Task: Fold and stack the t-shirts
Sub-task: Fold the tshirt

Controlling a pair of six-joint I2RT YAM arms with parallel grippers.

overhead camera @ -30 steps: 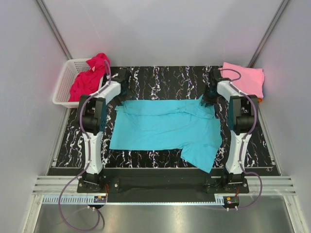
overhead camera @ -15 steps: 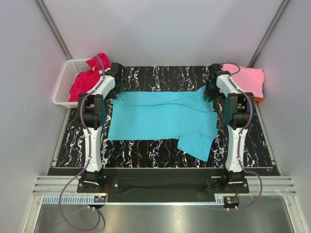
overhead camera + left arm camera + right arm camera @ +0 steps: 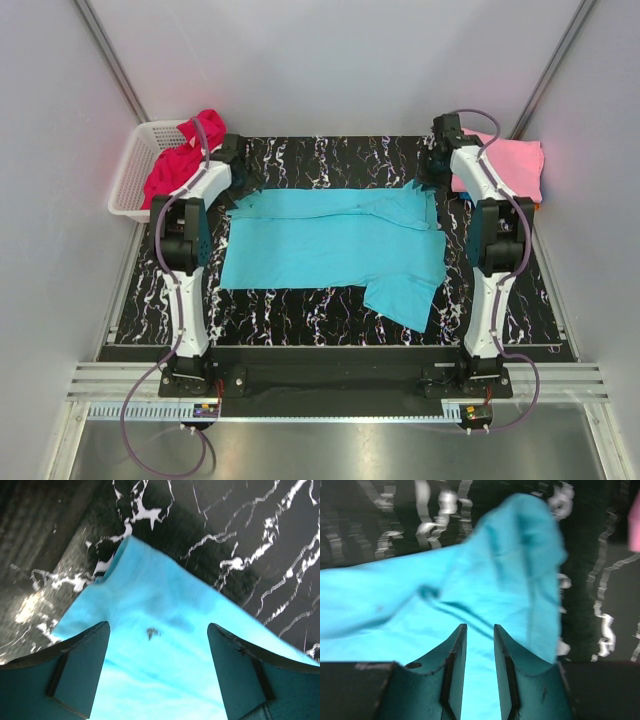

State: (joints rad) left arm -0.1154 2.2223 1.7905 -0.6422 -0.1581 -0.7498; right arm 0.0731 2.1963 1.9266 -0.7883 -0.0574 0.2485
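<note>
A turquoise t-shirt (image 3: 330,245) lies spread flat on the black marbled table (image 3: 330,160), one sleeve pointing toward the near right. My left gripper (image 3: 234,158) hovers over its far left corner; in the left wrist view (image 3: 158,627) the jaws are wide apart with the cloth (image 3: 150,590) below them, not held. My right gripper (image 3: 434,160) is over the far right corner; in the right wrist view (image 3: 480,626) the jaws stand narrowly apart above the rumpled cloth (image 3: 510,555), nothing between them. A magenta-red shirt (image 3: 180,160) lies in the basket. A light pink shirt (image 3: 510,160) lies folded at the far right.
A white lattice basket (image 3: 128,170) stands off the table's far left corner. Grey walls close in on the back and sides. A bit of orange (image 3: 537,205) shows under the pink shirt. The arm bases are at the near edge.
Both grippers have moved toward the back and pulled the turquoise shirt's far edge with them. They now stand above the far corners, lifted off the cloth.
</note>
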